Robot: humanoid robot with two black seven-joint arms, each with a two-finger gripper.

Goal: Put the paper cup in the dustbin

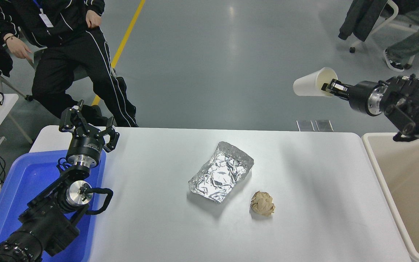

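Smooth cream-white tapered paper cup (313,86), lying on its side in mid-air, high above the far right of the white table (304,218), mouth toward the right gripper (331,87). Jaws pinched narrow on the cup's rim. Large beige rectangular plastic dustbin (380,171) with rounded rim, beside the table's right edge. Crinkled silver foil tray (221,171) and crumpled brown paper ball (262,203) mid-table. Left gripper (87,127) parked lower left over a glossy blue tray (16,193), jaws spread wide, holding nothing.

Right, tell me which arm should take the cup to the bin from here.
The right. The right gripper already pinches the rim of the paper cup, held up in the air on the same side as the dustbin. The left gripper is parked open over the blue tray, far from both.
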